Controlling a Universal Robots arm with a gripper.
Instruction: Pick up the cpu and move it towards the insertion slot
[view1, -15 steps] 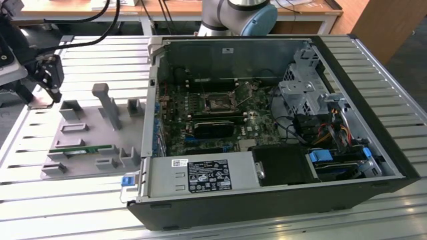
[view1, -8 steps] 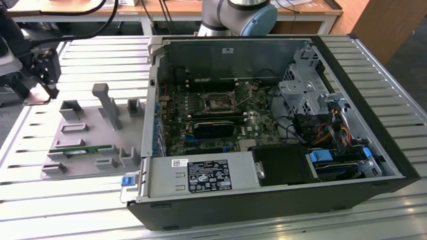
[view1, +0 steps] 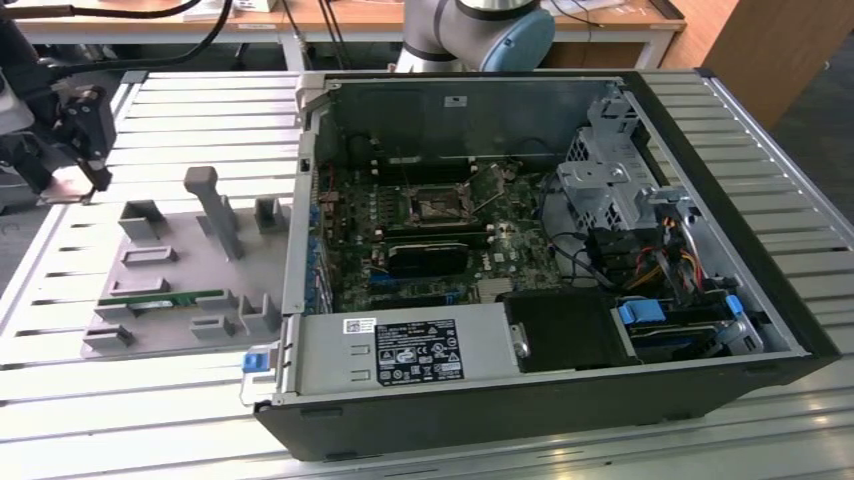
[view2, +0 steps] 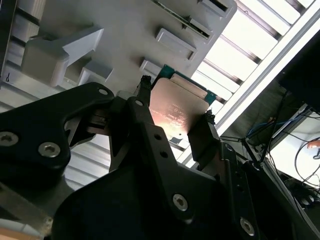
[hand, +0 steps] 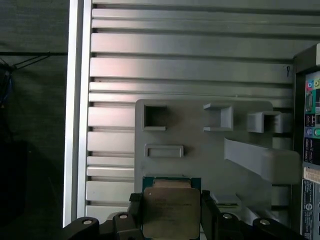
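The cpu, a flat square chip with a metal top and a thin green rim, is clamped between my gripper's two black fingers. The second wrist view shows the same hold, with the cpu pinched at two opposite edges by the gripper. In the exterior view the gripper hangs at the far left, above the slatted table and beside the grey holder plate. The insertion slot, a square black socket in a silver frame, sits on the motherboard inside the open computer case, well off to the exterior view's right.
The open black computer case takes up the middle and right of the exterior view. The grey plate carries several raised holders, a tall post and a green memory stick. The arm's base stands behind the case.
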